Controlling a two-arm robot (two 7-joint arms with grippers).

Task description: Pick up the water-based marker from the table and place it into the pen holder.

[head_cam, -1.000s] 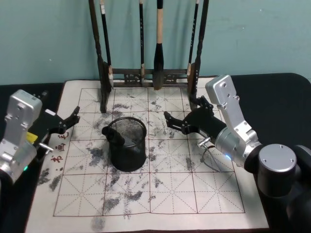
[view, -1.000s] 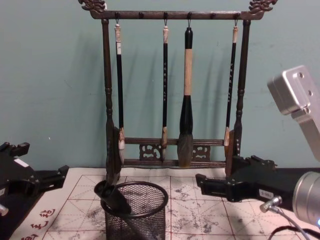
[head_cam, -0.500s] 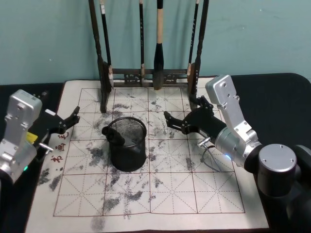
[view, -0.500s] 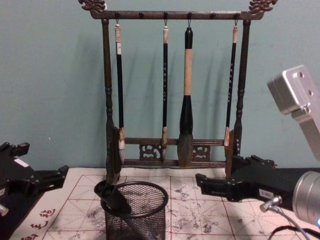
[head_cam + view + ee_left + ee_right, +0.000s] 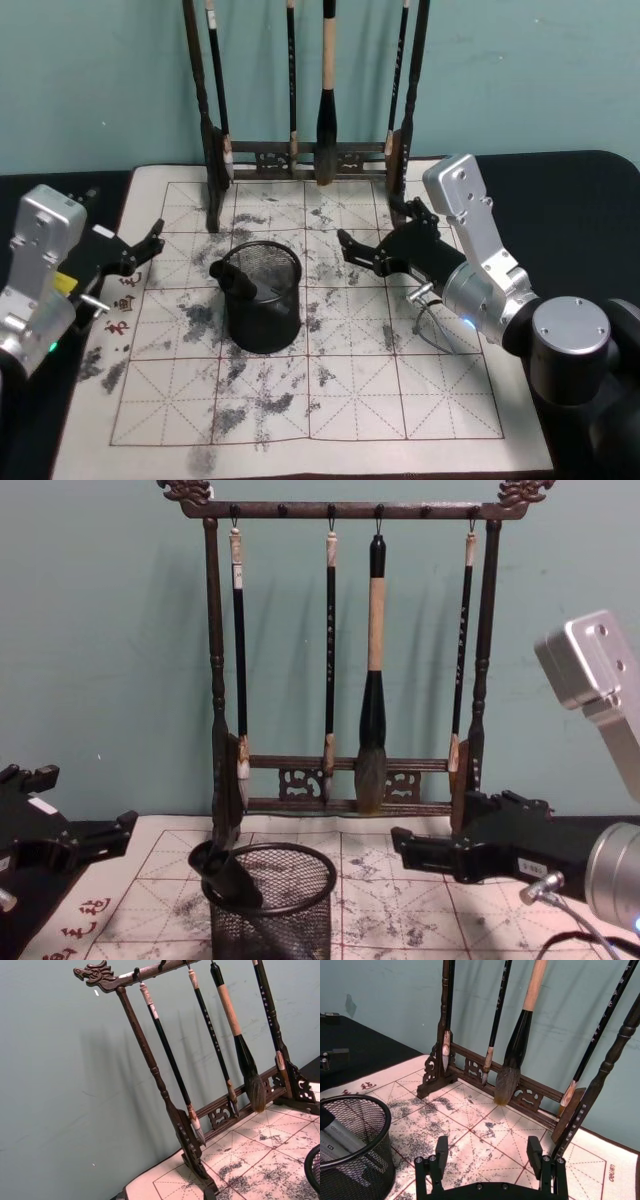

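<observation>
The black wire-mesh pen holder [image 5: 264, 305] stands on the stained calligraphy mat [image 5: 400, 400] that covers the table. The water-based marker [image 5: 234, 279] leans inside it, its dark cap poking over the left rim; the right wrist view shows its grey barrel [image 5: 336, 1132] inside the mesh [image 5: 370, 1170]. My right gripper [image 5: 346, 250] hovers open and empty a little to the right of the holder. My left gripper [image 5: 146, 254] is open and empty at the mat's left edge. From the chest, holder [image 5: 270, 915] and marker [image 5: 228, 876] sit between the two grippers.
A tall dark wooden rack [image 5: 300, 155] hung with several calligraphy brushes stands at the back of the mat, just behind the holder and near my right gripper. Red characters [image 5: 118, 305] mark the mat's left side. The rack [image 5: 165, 1095] shows close in the left wrist view.
</observation>
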